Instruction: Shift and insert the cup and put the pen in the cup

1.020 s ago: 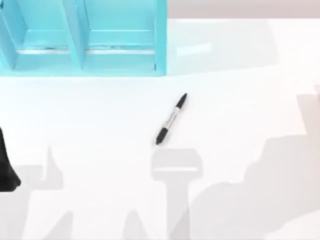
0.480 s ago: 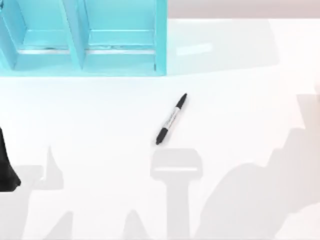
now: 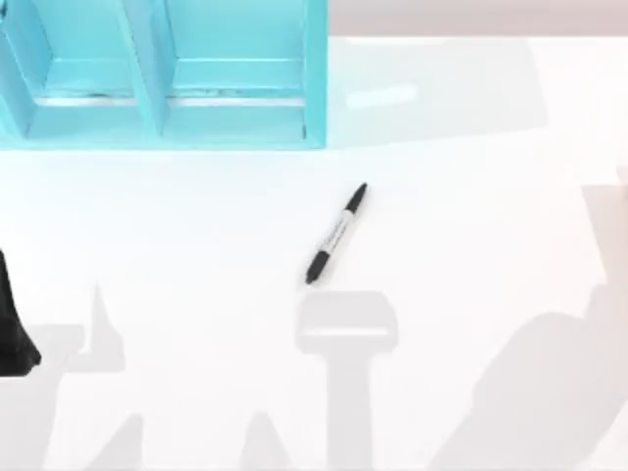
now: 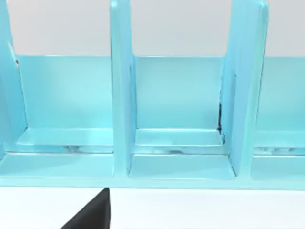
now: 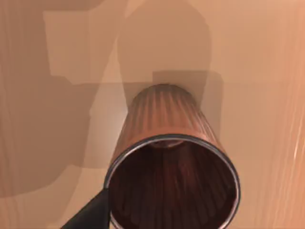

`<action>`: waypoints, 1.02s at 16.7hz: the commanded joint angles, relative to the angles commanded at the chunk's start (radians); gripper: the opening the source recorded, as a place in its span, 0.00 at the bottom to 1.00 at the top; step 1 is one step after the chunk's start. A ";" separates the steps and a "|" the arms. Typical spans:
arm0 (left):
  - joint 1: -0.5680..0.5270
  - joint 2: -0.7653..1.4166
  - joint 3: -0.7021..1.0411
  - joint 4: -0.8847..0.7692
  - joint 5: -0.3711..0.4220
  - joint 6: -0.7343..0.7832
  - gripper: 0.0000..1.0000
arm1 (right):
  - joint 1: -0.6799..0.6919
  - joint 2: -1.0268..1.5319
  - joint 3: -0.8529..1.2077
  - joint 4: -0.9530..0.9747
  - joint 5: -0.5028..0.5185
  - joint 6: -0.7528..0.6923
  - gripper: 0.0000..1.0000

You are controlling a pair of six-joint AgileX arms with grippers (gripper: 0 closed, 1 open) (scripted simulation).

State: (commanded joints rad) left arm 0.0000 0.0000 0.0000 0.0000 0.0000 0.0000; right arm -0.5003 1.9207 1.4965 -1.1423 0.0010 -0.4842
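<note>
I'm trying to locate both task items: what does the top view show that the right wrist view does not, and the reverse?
Top view: the pen lies flat and slanted on the white table, in front of the turquoise shelf unit, with part of the left arm at the table's left edge.

Right wrist view: the cup, seen close up with its dark inside facing the camera.

Both show cast shadows on a flat surface.

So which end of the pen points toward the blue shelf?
The pen's slimmer black end, at its upper right, points toward the blue shelf; the thicker black end lies lower left.
</note>
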 joint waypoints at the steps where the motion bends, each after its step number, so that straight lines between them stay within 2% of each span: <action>1: 0.000 0.000 0.000 0.000 0.000 0.000 1.00 | 0.000 0.008 -0.040 0.052 0.000 0.000 1.00; 4: 0.000 0.000 0.000 0.000 0.000 0.000 1.00 | -0.001 0.027 -0.126 0.147 0.000 0.000 1.00; 9: 0.000 0.000 0.000 0.000 0.000 0.000 1.00 | -0.001 0.030 -0.136 0.158 0.000 0.000 1.00; 17: 0.000 0.000 0.000 0.000 0.000 0.000 1.00 | -0.001 0.030 -0.136 0.158 0.000 0.000 0.40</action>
State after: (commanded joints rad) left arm 0.0000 0.0000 0.0000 0.0000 0.0000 0.0000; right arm -0.5012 1.9509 1.3603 -0.9840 0.0011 -0.4846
